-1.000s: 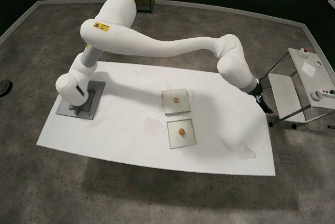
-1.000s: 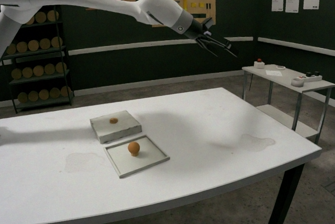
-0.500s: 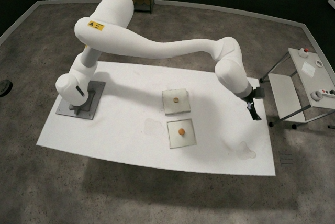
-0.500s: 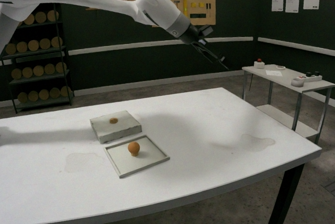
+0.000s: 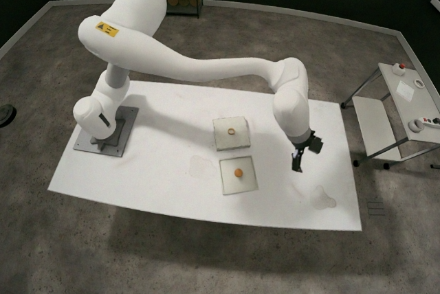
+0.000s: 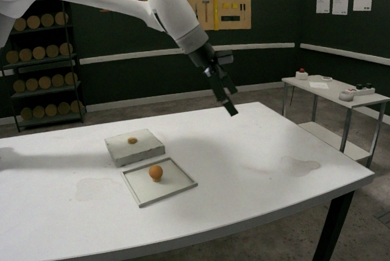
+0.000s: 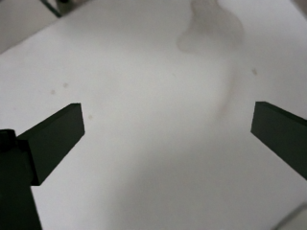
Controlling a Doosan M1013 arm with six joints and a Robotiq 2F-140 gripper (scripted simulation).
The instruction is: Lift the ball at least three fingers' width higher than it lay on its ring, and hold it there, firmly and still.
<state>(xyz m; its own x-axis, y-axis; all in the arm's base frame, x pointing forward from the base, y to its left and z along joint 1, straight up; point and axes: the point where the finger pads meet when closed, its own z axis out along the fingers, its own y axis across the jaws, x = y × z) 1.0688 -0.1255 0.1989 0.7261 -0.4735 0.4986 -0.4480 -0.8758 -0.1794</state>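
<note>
An orange ball (image 5: pixel 238 172) (image 6: pixel 155 171) rests on its small ring in a shallow grey tray (image 5: pixel 248 185) (image 6: pixel 179 183) near the table's front middle. A second, bare ring (image 5: pixel 231 130) (image 6: pixel 132 140) lies on a grey block (image 5: pixel 239 141) (image 6: pixel 141 153) just behind the tray. My gripper (image 5: pixel 296 167) (image 6: pixel 230 108) (image 7: pixel 167 117) is open and empty. It hangs above the table, well to the right of the ball and tilted down. The wrist view shows only bare white table between the two dark fingers; the ball is not in it.
The white table (image 5: pixel 170 184) (image 6: pixel 251 157) has faint stains, one at the right (image 5: pixel 322 198) (image 6: pixel 299 166) (image 7: pixel 211 29). A side table (image 5: pixel 408 106) (image 6: pixel 333 89) with small devices stands to the right. A shelf of wooden discs (image 6: pixel 44 63) stands at the back wall.
</note>
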